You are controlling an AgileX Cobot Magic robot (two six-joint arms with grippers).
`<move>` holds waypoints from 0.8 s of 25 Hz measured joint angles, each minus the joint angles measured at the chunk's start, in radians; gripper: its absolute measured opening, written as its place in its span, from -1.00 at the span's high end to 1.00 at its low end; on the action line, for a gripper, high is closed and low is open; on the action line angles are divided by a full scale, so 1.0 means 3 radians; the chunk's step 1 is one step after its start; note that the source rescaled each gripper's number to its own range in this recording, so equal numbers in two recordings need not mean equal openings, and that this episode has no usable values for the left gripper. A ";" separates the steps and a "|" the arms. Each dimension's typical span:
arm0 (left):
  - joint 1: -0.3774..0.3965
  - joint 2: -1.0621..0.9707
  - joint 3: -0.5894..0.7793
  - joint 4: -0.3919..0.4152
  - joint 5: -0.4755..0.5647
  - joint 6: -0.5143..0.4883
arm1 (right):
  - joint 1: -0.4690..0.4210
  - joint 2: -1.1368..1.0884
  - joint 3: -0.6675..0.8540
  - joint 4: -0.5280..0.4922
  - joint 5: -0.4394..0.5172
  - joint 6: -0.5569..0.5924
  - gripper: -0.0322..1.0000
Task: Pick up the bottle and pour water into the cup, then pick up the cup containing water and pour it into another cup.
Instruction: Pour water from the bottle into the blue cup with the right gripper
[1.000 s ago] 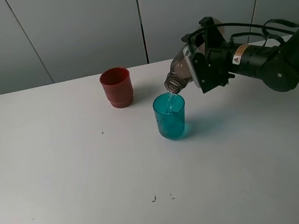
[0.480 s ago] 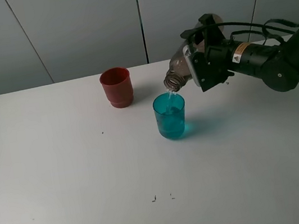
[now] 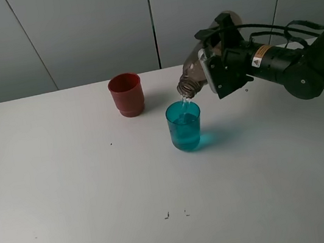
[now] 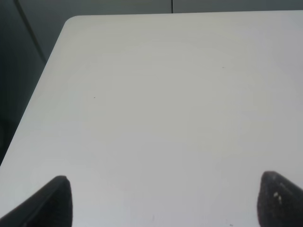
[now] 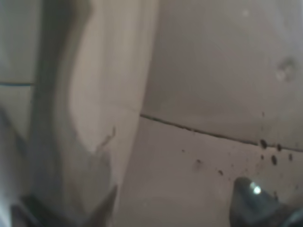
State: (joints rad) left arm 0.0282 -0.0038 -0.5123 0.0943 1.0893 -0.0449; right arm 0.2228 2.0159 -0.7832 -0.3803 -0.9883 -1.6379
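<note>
A plain white table (image 3: 87, 195) fills the high view, backed by a grey panelled wall (image 3: 85, 29) with thin dark seams. The teal cup (image 3: 184, 126) stands upright a little right of the table's middle and is partly filled with water. Behind the teal cup and to its left, well apart from it and close to the table's far edge, stands the red cup (image 3: 126, 94). Just above the teal cup's rim on its right, the bottle (image 3: 191, 78) is tipped mouth-down, and a thin stream of water (image 3: 184, 102) falls from it into the cup. The right gripper (image 3: 219, 76) is clamped on the bottle's body, its arm reaching in from the right of the teal cup. In front of and to the left of the teal cup the table is bare apart from a few dark specks (image 3: 167, 215). The left wrist view shows the left gripper (image 4: 168, 202) with fingers (image 4: 57, 201) spread wide, holding nothing, above bare table near a rounded corner.
</note>
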 joint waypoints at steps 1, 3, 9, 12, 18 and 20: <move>0.0000 0.0000 0.0000 0.0000 0.0000 0.0000 | 0.0000 0.0000 0.0000 0.0000 0.0000 -0.0013 0.91; 0.0000 0.0000 0.0000 0.0000 0.0000 0.0000 | 0.0000 0.0000 0.0000 0.0000 0.0000 -0.0020 0.91; 0.0000 0.0000 0.0000 0.0000 0.0000 0.0007 | 0.0000 0.0000 0.0000 0.0000 0.0000 -0.0026 0.91; 0.0000 0.0000 0.0000 0.0000 0.0000 0.0013 | 0.0000 0.0000 0.0000 0.0000 0.0000 -0.0033 0.91; 0.0000 0.0000 0.0000 0.0000 0.0000 0.0019 | 0.0000 0.0000 0.0000 -0.0006 -0.0005 -0.0033 0.91; 0.0000 0.0000 0.0000 0.0000 0.0000 0.0019 | 0.0000 0.0000 0.0000 -0.0018 0.0003 0.0012 0.91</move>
State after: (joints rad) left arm 0.0282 -0.0038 -0.5123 0.0943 1.0893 -0.0394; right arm 0.2228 2.0159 -0.7832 -0.3855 -0.9875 -1.6343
